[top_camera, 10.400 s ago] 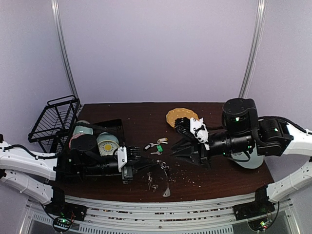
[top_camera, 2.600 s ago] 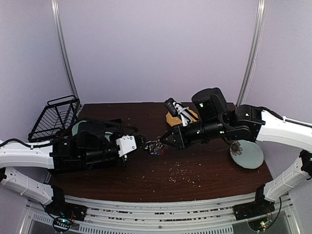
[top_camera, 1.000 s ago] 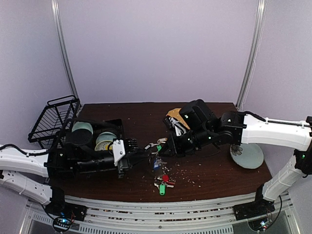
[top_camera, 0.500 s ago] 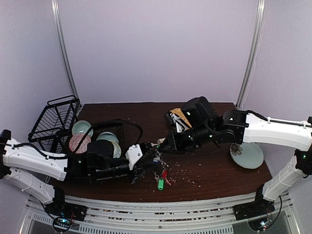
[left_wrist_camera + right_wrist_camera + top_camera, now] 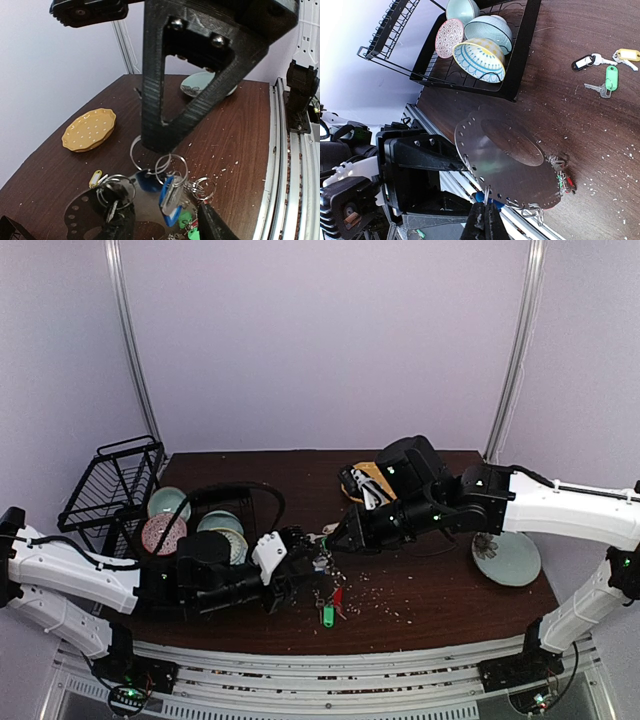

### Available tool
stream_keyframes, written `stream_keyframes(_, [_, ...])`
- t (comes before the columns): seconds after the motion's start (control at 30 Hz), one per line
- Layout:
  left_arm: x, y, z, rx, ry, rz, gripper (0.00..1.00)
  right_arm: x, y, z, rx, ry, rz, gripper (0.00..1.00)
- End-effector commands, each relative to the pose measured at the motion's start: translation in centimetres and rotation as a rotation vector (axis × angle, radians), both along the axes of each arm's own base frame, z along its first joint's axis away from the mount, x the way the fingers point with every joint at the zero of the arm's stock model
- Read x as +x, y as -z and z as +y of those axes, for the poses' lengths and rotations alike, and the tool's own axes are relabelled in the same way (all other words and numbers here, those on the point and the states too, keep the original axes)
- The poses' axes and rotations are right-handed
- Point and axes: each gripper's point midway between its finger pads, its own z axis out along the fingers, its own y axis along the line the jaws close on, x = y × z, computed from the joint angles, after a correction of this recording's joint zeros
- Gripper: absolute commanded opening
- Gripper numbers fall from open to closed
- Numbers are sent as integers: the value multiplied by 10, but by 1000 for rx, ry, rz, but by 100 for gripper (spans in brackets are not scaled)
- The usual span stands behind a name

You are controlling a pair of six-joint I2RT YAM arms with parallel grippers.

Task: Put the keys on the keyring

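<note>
The keyring (image 5: 520,170) is a thin grey disc-like ring with holes round its rim, tilted up off the table. My left gripper (image 5: 305,562) is closing on its near rim, one finger on each side (image 5: 149,207). My right gripper (image 5: 486,207) is shut on a small split ring threaded in a rim hole, with a blue-tagged key (image 5: 171,197) hanging from it. Green- and red-tagged keys (image 5: 330,608) hang at the ring's low end above the table. Loose keys with black (image 5: 581,62), green (image 5: 611,77) and cream (image 5: 626,54) tags lie further back.
A black rack with bowls (image 5: 480,50) stands at the left, with a wire basket (image 5: 115,480) behind it. An orange dotted plate (image 5: 90,129) is at the back centre and a pale green plate (image 5: 505,558) at the right. Crumbs dot the table.
Over the last second my left gripper has turned a little; the keyring was already up at the right gripper. The green and red keys stay hanging from the keyring. The right gripper has barely moved.
</note>
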Motion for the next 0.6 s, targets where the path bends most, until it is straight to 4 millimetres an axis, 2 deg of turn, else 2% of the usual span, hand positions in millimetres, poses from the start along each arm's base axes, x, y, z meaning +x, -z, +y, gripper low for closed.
stream_keyframes(0.0, [-3,-13,-15,-50,53,1,43,5,-28,1,73,8,-54,0])
stream_keyframes(0.07, [-4,-9,-19,-43,65,8,41,5,-30,1,81,12,-59,0])
stream_keyframes(0.23, [3,-15,-19,-65,32,-21,24,1,-26,3,84,-8,-39,0])
stream_keyframes(0.33, [0,-24,-20,-99,50,-33,26,1,-25,2,83,-7,-41,0])
stream_keyframes(0.47, [-5,-25,-26,-112,85,-29,29,0,-24,4,86,-14,-36,0])
stream_keyframes(0.57, [-5,-27,-27,-119,87,-30,23,0,-23,4,84,-15,-37,0])
